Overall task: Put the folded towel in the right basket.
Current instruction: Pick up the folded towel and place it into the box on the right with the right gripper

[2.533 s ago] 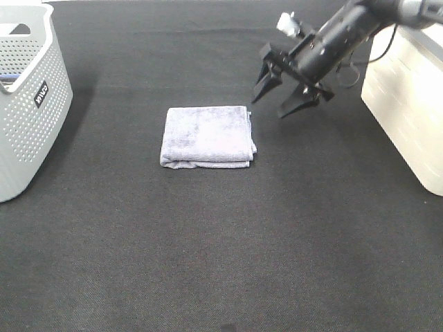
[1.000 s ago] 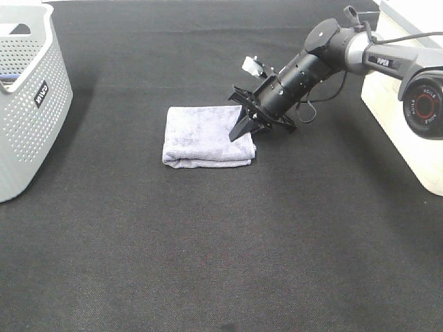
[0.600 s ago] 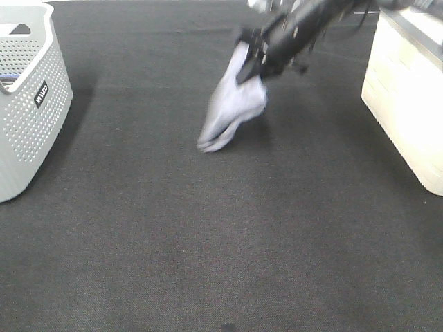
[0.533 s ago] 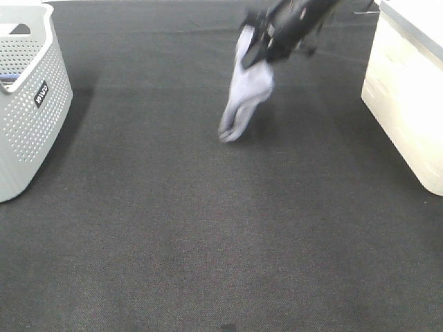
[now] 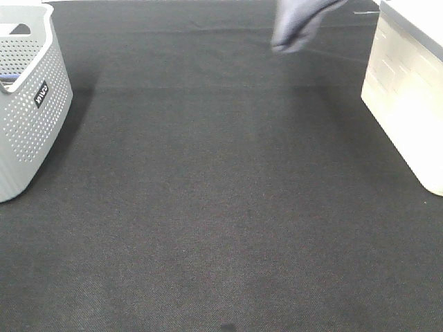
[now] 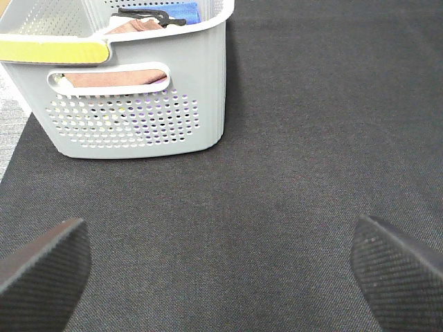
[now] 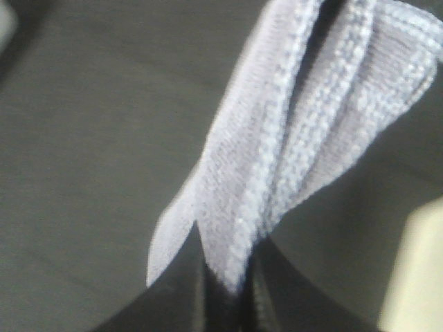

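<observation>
High camera: the folded towel (image 5: 296, 26) hangs clear of the black counter (image 5: 221, 207), near the right basket (image 5: 408, 90), on its side facing the grey basket (image 5: 28, 104).

Left wrist: the left gripper (image 6: 220, 273) holds its jaws spread wide over the counter.

Right wrist: the right gripper (image 7: 228, 297) has its jaws clamped on the towel's layers, with the right basket's cream edge close by.

The towel (image 5: 294, 28) at twelve o'clock was pale lavender-grey, its edges finely ribbed. The desk (image 5: 221, 207) was black with a fine woven grain. At nine o'clock the grey basket (image 5: 31, 117) showed rows of small round holes and a black label (image 5: 41, 94) with white letters, while the cream basket (image 5: 408, 104) at three o'clock was plain.
</observation>
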